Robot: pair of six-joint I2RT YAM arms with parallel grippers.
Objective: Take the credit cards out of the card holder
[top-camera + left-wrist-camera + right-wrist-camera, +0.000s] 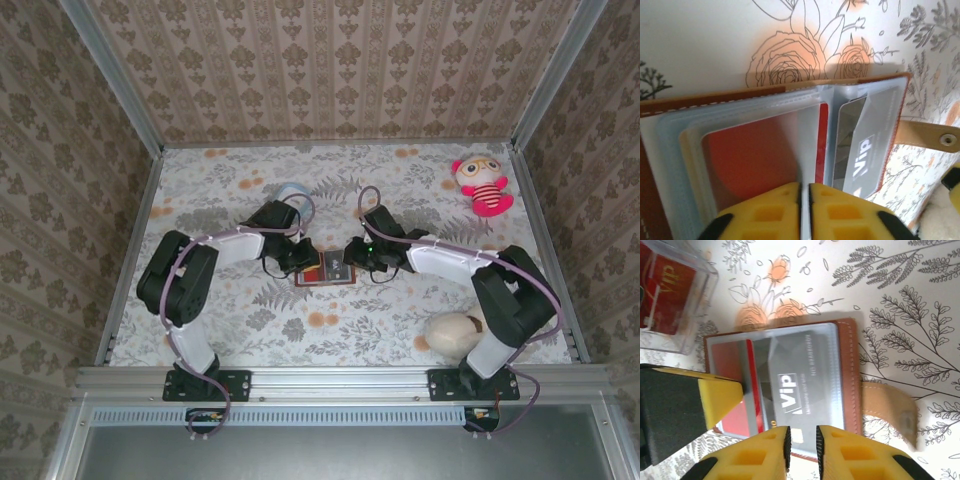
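Note:
The brown card holder [325, 270] lies open on the table between my two grippers. In the left wrist view its brown rim [715, 96] frames clear sleeves holding a red card [750, 155] and a grey VIP card [865, 150]. My left gripper [805, 186] is slightly open over the red card's side by the fold. In the right wrist view the grey VIP card [800, 375] sits in its sleeve beside the red card [726, 362]. My right gripper [801, 432] hovers at the grey card's near edge, narrowly open with nothing clamped. The left gripper's finger [717, 397] rests on the red side.
The holder's tan snap strap [887, 410] sticks out to the right. A clear plastic box [670, 295] with red cards stands just beyond the holder. A pink plush doll [483, 185] sits at the back right. A cream soft thing [455, 335] lies near the right arm's base.

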